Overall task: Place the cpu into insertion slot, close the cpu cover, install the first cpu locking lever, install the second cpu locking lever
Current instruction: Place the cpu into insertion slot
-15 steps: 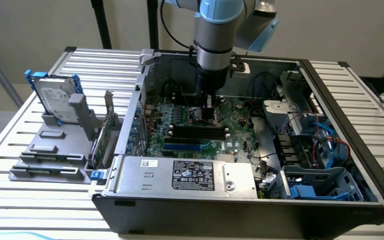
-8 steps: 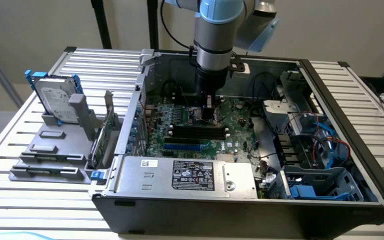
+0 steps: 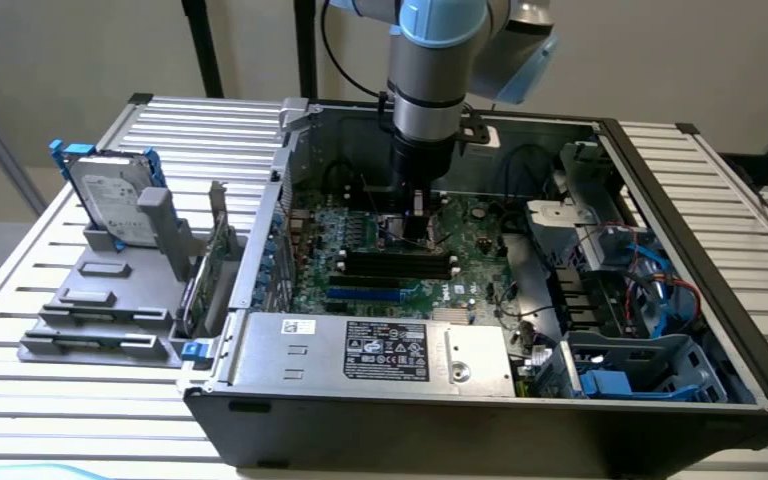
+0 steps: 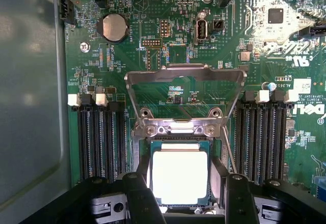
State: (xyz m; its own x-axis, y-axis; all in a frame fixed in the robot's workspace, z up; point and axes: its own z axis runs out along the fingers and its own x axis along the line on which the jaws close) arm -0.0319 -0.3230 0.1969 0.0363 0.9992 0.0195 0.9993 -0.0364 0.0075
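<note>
**Silvery chip lies in its socket, cover not yet shut**

Exterior view: the arm reaches down into the open computer case [image 3: 491, 425], which lies on the slatted counter [image 3: 744, 180]. The tool [image 3: 419, 228] hangs close over the green motherboard [image 3: 398, 275], just above the place of the insertion slot.

Wrist view: the cpu [image 4: 180, 177] lies inside the insertion slot [image 4: 216, 175], with its pale top facing up. The tool [image 4: 186, 183] is released. Its two dark fingers [image 4: 140, 198] stand one on each side of the slot and grasp nothing. The cpu cover [image 4: 186, 74] is swung open from its hinge at the slot's edge away from the tool, and the green board shows through its window. Black memory slots [image 4: 102, 142] run on both sides of the slot.

I judge the danger to be this: if the chip does not sit flat in the slot, a closing cover would press it down crooked and could harm the contacts. Whether it is level, I cannot tell. The fingers, so near the slot's rim, could also nudge the chip or catch the thin lever rod [image 4: 230, 152] beside the slot.
</note>
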